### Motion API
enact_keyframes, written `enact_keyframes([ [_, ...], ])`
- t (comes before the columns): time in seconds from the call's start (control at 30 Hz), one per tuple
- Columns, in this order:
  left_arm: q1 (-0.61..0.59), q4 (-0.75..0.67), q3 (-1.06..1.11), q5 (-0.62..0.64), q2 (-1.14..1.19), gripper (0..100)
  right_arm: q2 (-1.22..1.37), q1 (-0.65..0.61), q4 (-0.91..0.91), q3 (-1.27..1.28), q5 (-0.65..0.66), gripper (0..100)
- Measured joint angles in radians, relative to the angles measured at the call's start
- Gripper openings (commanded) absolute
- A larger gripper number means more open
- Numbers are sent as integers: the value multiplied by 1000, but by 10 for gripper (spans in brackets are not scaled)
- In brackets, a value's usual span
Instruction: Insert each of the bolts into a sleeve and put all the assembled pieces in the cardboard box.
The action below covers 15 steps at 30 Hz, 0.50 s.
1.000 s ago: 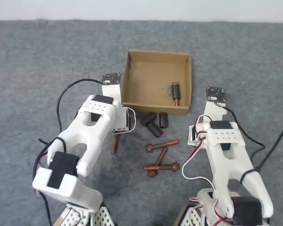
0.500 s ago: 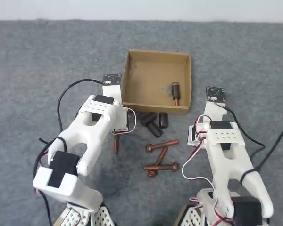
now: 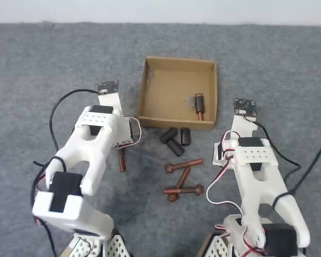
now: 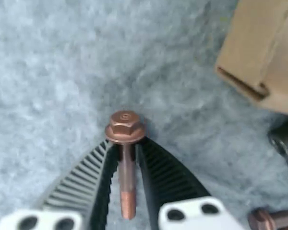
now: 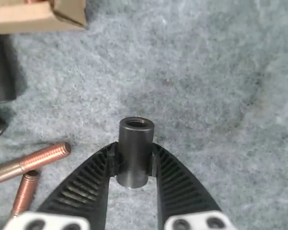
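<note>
I read left pincer (image 4: pixel 126 144) clamped on a copper bolt (image 4: pixel 126 165), left of the cardboard box (image 3: pixel 175 122) | right pincer (image 5: pixel 134 157) clamped on a black sleeve (image 5: pixel 136 136), right of the box | three loose bolts (image 3: pixel 184 165) and three loose sleeves (image 3: pixel 185 136) lie before the box | one assembled piece (image 3: pixel 199 105) lies inside it

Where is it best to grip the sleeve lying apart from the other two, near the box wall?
Probably at mid-length, coming straight down, fingers closing across the round sides of the sleeve. It lies flat with one end toward the cardboard box wall, and both long sides look free of the other sleeves.
</note>
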Motion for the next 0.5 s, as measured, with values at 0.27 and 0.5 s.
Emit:
enact_keyframes([
  [0.27, -2, -35, 0, 0, 0, 11, 0, 0, 31, 0, 0, 122],
  [0.5, -3, -35, 0, 0, 0, 11, 0, 0, 63, 0, 0, 122],
])
